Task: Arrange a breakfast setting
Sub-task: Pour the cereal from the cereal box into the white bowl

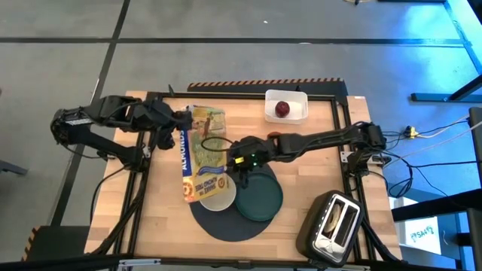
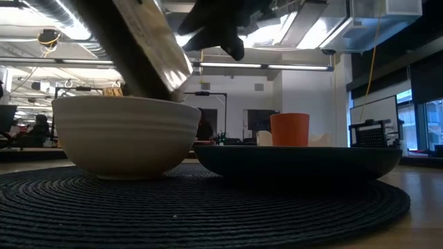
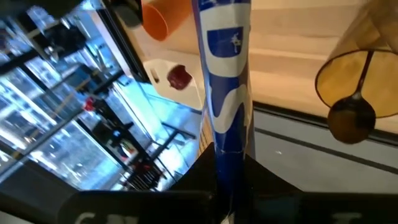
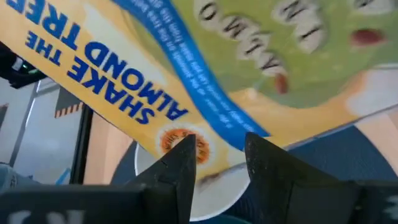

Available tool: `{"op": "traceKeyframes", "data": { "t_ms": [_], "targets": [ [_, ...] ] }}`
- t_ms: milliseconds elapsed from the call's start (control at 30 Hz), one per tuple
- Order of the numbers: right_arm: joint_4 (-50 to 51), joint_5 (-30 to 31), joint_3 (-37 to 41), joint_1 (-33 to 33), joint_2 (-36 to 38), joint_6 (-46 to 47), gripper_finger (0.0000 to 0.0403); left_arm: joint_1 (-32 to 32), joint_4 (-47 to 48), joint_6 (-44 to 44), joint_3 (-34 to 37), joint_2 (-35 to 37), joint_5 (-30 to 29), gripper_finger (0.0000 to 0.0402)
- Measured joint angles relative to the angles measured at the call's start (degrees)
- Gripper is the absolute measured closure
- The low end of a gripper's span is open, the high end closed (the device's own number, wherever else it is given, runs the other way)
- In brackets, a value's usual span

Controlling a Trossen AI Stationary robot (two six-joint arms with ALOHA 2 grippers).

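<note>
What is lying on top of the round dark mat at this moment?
On the dark mat stand the white bowl and the dark green plate, side by side. The tilted cereal box covers part of the bowl, so its contents are hidden.

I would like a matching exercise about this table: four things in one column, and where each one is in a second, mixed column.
Things:
1. red apple
2. white bowl
3. cereal box
4. toaster

Places:
A. on the round dark mat, beside the dark green plate
B. at the table's corner, off the mat
C. inside the white tub
D. tilted over the bowl, held by the left gripper

Pairs: 1-C, 2-A, 3-D, 4-B
</note>
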State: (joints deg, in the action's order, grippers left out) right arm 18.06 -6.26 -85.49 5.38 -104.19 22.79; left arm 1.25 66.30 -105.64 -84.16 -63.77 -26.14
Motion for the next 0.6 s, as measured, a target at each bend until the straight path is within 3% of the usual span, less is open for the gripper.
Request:
{"op": "traceKeyframes", "data": {
  "t_ms": [267,600],
  "targets": [
    [0.04,-0.82,-0.02,0.01,0.82,1.17,0.0277,4.62,0.02,-3.75,0.0,0.02,-6.18,0.0396],
    [0.16,-0.87,-0.02,-0.01,0.82,1.4,0.0277,8.57,-0.48,-6.46,0.0,0.02,-9.49,0.0396]
  ]
}}
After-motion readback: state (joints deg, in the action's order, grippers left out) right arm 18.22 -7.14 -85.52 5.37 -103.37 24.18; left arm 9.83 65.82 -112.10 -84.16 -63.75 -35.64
